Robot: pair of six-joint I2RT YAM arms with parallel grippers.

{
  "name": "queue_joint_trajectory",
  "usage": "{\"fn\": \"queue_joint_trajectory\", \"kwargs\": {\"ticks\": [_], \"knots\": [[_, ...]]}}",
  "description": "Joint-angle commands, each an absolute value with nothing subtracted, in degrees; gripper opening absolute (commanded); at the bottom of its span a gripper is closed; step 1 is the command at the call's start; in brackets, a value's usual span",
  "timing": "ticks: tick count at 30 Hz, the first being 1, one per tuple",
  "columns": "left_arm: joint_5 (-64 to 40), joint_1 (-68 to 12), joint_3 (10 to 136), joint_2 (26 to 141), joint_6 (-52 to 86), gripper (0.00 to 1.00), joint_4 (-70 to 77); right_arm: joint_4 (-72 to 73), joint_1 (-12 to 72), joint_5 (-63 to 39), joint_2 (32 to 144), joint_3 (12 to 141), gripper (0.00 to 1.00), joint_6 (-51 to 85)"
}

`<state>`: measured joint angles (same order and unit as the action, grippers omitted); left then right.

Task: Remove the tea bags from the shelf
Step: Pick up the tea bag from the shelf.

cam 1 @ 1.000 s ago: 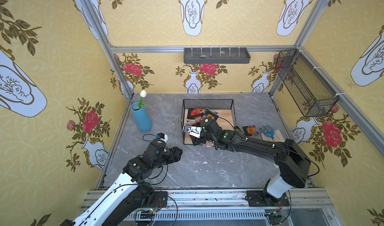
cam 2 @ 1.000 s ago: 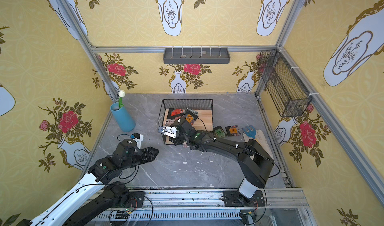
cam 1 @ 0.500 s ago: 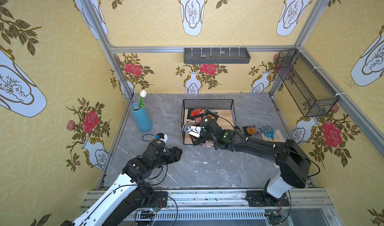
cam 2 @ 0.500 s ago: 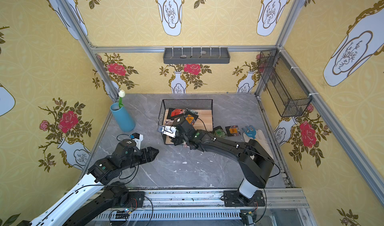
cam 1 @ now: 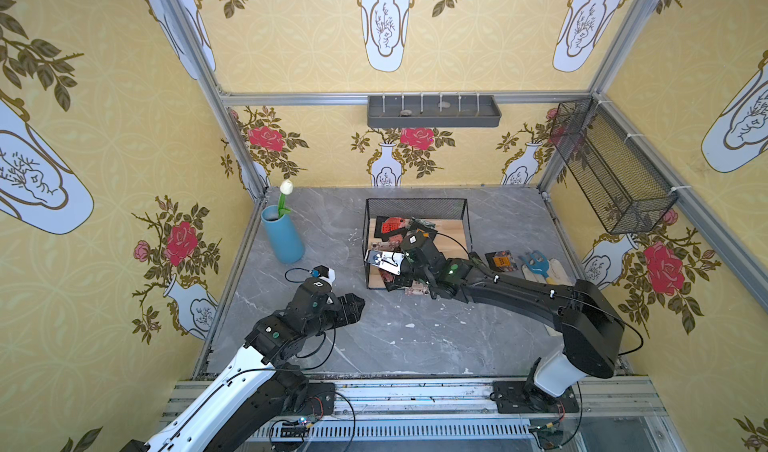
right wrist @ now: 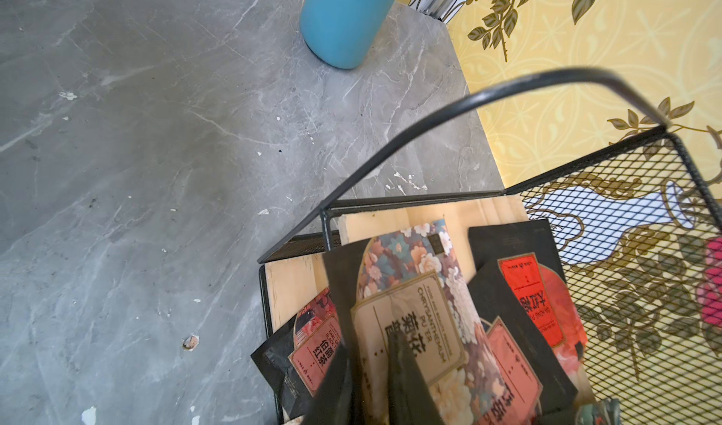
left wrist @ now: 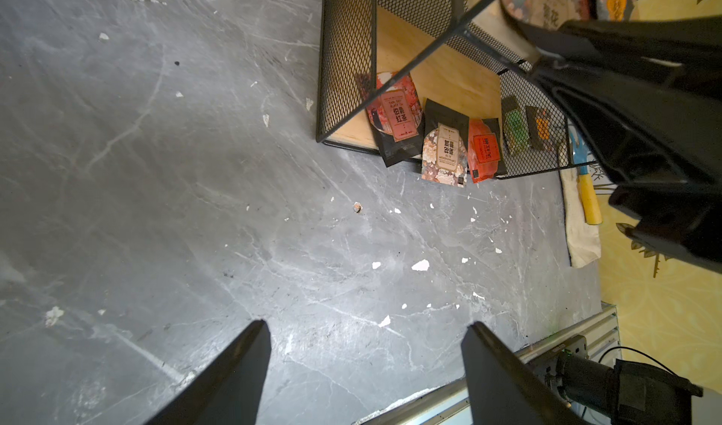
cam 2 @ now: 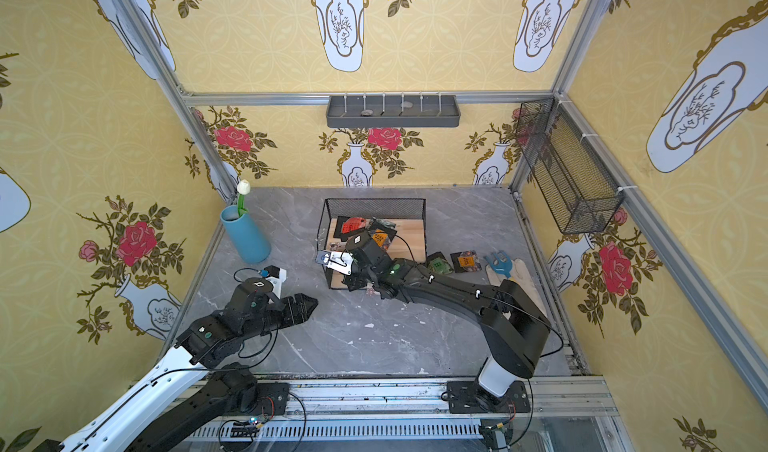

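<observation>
The shelf [cam 1: 417,200] [cam 2: 374,199] stands mid-table with tea bags on both wooden boards. My right gripper [right wrist: 371,348] reaches into its front left corner, still partly open at a beige floral tea bag [right wrist: 414,302] that stands tilted between the fingers. A red tea bag [right wrist: 531,298] lies beside it. On the lower board three tea bags [left wrist: 398,120] [left wrist: 445,149] [left wrist: 484,149] poke out over the front edge. Two more tea bags [cam 2: 439,263] [cam 2: 467,259] lie on the table right of the shelf. My left gripper [cam 1: 359,302] [left wrist: 367,325] hangs open above bare table, front left of the shelf.
A blue vase [cam 1: 282,238] with a white tulip stands left of the shelf. A cloth with a blue and yellow tool [cam 1: 540,265] lies by the right wall. A grey wall tray [cam 1: 432,111] and a black mesh wall basket [cam 1: 611,167] hang higher up.
The right gripper's jaws have narrowed at the beige floral tea bag. Both arms have otherwise hardly moved.
</observation>
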<state>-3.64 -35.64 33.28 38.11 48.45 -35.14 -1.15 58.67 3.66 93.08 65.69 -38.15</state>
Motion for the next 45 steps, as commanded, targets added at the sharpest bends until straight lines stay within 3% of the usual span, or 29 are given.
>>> {"fn": "queue_joint_trajectory", "kwargs": {"ticks": [1,8,22,36,45], "knots": [[-4.1,-35.6,33.5,38.2,48.1,0.86,-34.7,-0.6,59.0,5.3,92.2,65.8,0.15,-37.8],[-4.3,-35.6,33.7,38.0,48.3,0.86,-34.7,1.7,59.7,8.2,90.6,65.0,0.09,-39.3],[-6.5,-35.7,34.4,39.6,47.4,0.85,-33.6,3.9,62.6,13.4,84.7,62.9,0.09,-41.9],[-8.6,-37.8,35.0,42.1,47.7,0.85,-30.5,1.5,69.8,25.5,75.2,58.2,0.09,-42.1],[-8.3,-43.1,35.7,46.3,48.1,0.85,-26.1,-5.2,75.2,36.8,70.2,56.2,0.09,-34.7]]}}
